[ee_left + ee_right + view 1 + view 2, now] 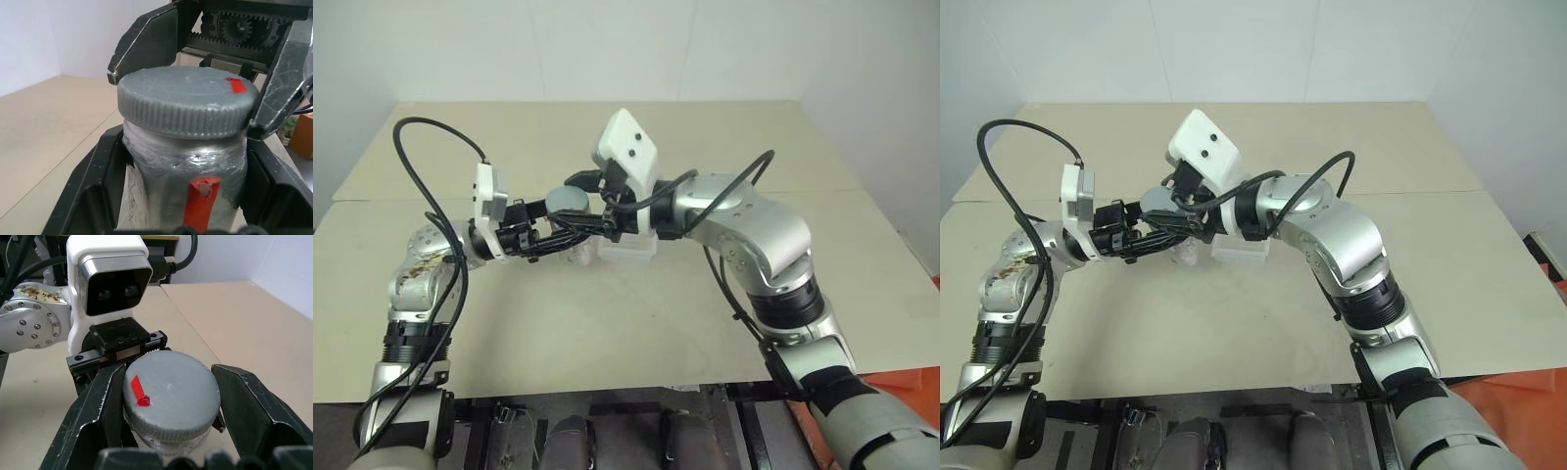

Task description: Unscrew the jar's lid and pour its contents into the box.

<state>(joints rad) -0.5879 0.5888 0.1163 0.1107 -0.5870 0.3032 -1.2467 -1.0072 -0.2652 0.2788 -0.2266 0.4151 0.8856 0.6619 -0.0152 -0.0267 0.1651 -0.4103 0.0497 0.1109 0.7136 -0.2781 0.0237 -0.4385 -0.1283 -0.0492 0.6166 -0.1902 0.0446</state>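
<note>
The left gripper (186, 215) is holding the jar (183, 171) upright in the air above the table (607, 323), its two black fingers (93, 196) pressing in on either side of the silvery body just under the cap. The right gripper (171, 401) is coming in from the opposite side, and its fingers (98, 421) are pinching the ribbed rim of the lid (168, 394), one on each side, so the cap is sitting squarely between them with its red mark (138, 390) facing up. The lid is looking fully seated, so the step in hand is probably the first loosening twist. To do it well, the right wrist should be rolling about the jar's own axis while the left is keeping the body from turning with it; any sideways pull would likely be tilting the jar in the lower grip. The box (628, 253) is lying on the table just below and behind the right gripper, partly hidden by it, so pouring should be needing only a short move once the cap is off. The contents are hidden inside the jar.
</note>
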